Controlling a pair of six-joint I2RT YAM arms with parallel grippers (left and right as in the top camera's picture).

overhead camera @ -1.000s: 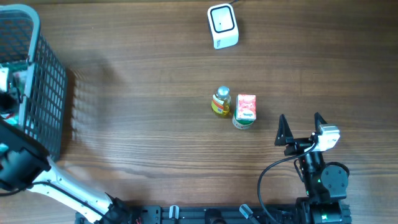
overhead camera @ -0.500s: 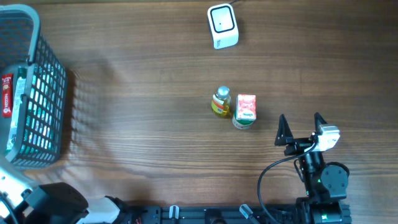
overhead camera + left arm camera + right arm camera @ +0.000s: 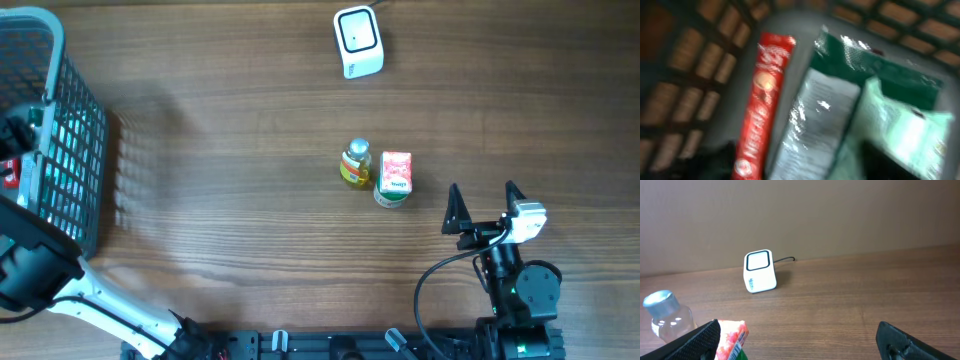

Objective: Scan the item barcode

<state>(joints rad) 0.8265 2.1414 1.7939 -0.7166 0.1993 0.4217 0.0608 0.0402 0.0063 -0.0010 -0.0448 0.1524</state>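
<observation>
My left gripper reaches down into the grey wire basket at the far left. The blurred left wrist view shows a red stick sachet, a silver-and-green packet and a pale green packet lying on the basket floor. The dark fingers of the left gripper stand apart over the silver packet, gripping nothing. The white barcode scanner stands at the table's far edge. My right gripper rests wide open and empty at the front right.
A small clear bottle with a silver cap and a red carton lying on a green round tub stand mid-table, just left of the right gripper. The basket walls close in around the left gripper.
The left arm swung out of the basket toward the front-left corner half a second ago and is now back inside it. Its fingers stand wider. The right arm is still.
</observation>
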